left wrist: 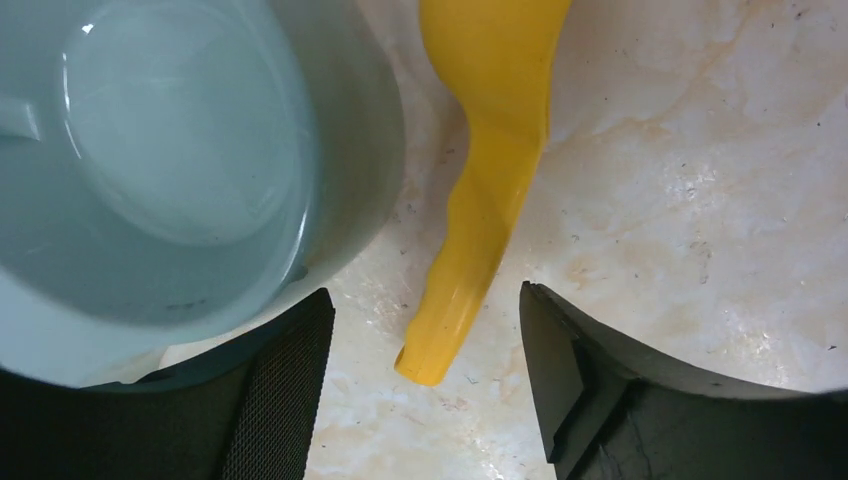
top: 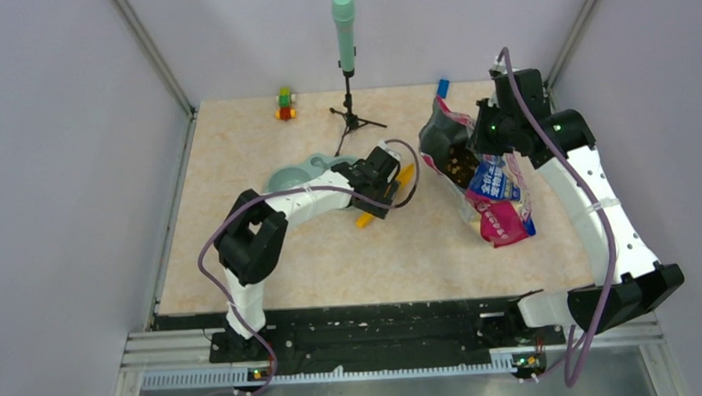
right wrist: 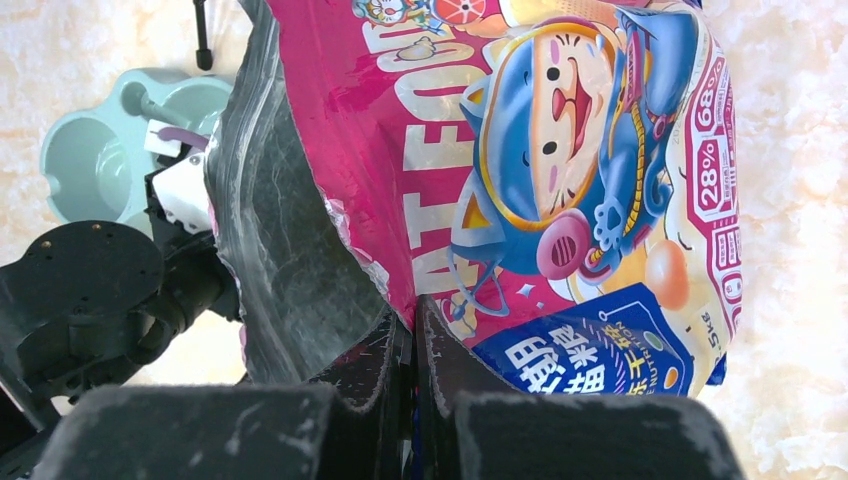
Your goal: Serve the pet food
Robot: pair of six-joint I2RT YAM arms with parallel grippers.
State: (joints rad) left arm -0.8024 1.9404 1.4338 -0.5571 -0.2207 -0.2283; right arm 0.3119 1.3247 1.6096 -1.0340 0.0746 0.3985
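Yellow plastic of the scoop (left wrist: 490, 150) lies on the counter (left wrist: 700, 150) between the spread fingers of my left hand (left wrist: 425, 310), which is open and grips nothing, and just beside it stands the pale bowl (left wrist: 350, 150), with no food in it. Farther away my right hand (right wrist: 412, 340) is pinched closed on the edge of the cat food bag (right wrist: 560, 180), and the pet food (top: 459, 163) sits as a brown pile inside its mouth. I judge the serving hardly begun: scooping and pouring are left.
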